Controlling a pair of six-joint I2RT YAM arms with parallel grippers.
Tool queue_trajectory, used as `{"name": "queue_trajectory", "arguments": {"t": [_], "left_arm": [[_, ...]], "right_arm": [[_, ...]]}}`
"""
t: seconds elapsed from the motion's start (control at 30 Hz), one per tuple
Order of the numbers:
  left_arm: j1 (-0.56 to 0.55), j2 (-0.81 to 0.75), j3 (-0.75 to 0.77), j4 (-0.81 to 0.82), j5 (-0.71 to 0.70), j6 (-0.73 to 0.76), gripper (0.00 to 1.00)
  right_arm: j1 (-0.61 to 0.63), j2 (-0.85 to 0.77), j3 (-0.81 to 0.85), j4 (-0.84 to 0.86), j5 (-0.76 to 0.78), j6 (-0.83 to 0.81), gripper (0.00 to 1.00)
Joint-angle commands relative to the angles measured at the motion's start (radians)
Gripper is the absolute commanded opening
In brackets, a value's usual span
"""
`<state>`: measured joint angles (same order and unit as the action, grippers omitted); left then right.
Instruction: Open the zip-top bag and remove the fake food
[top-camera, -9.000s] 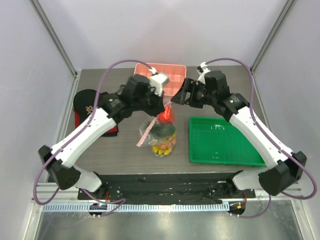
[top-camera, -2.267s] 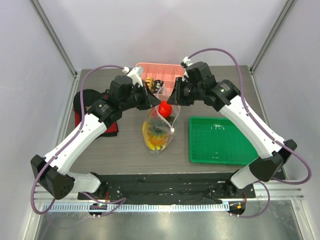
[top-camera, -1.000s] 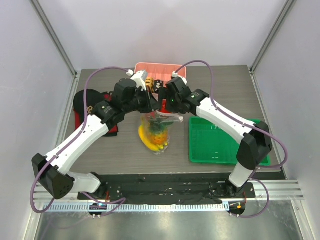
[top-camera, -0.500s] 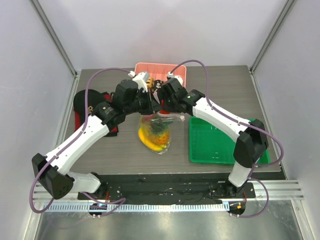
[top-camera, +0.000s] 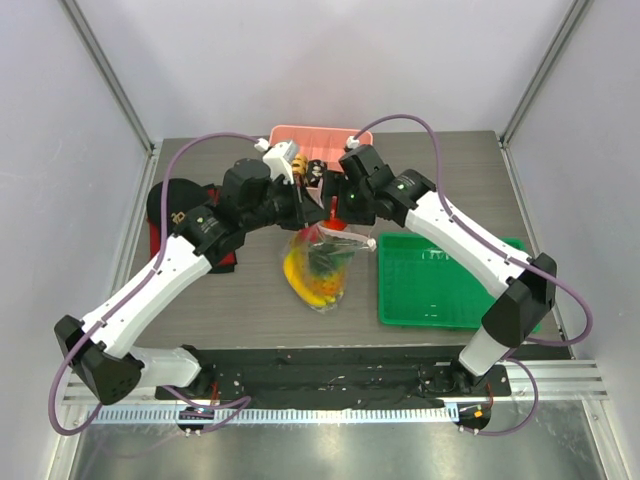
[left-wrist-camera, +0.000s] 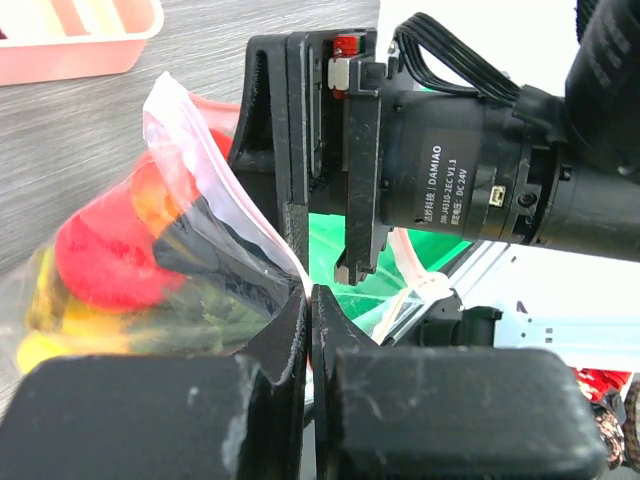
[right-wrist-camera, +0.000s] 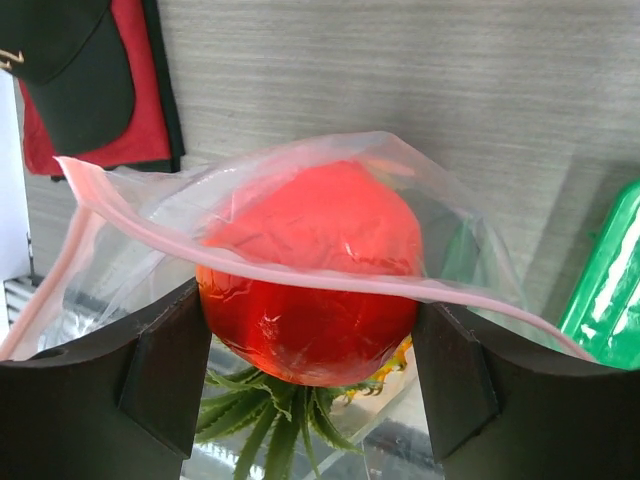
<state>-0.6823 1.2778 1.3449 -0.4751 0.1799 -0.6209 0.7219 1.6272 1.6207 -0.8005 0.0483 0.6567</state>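
The zip-top bag is held by its mouth over the counter, just left of the green tray. Its long axis runs from the fruit-filled bottom up to that mouth, where the left claw is pressed together on one lip of the plastic. The right claw, the nearer to the contents, reaches down into the mouth and pinches a red round fruit between its fingers, so the lift-out looks to be straight up along the bag's axis. Only the right wrist view clearly shows this grip and the pink zip strip crossing the fruit; the top view only partly hides both under the arms.
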Motion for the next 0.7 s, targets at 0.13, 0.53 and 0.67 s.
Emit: {"name": "queue_trajectory", "arguments": {"t": [0.13, 0.53, 0.67], "left_arm": [[0.026, -0.003, -0.047, 0.038, -0.005, 0.032, 0.0], [0.026, -0.046, -0.058, -0.007, -0.067, 0.053, 0.0], [0.02, -0.043, -0.07, 0.03, -0.048, 0.015, 0.0]], "right_arm": [[-0.027, -0.081, 0.192, -0.153, -0.085, 0.168, 0.01], [-0.026, -0.135, 0.01, -0.106, 0.028, 0.079, 0.01], [-0.022, -0.075, 0.123, -0.161, -0.034, 0.185, 0.01]]}}
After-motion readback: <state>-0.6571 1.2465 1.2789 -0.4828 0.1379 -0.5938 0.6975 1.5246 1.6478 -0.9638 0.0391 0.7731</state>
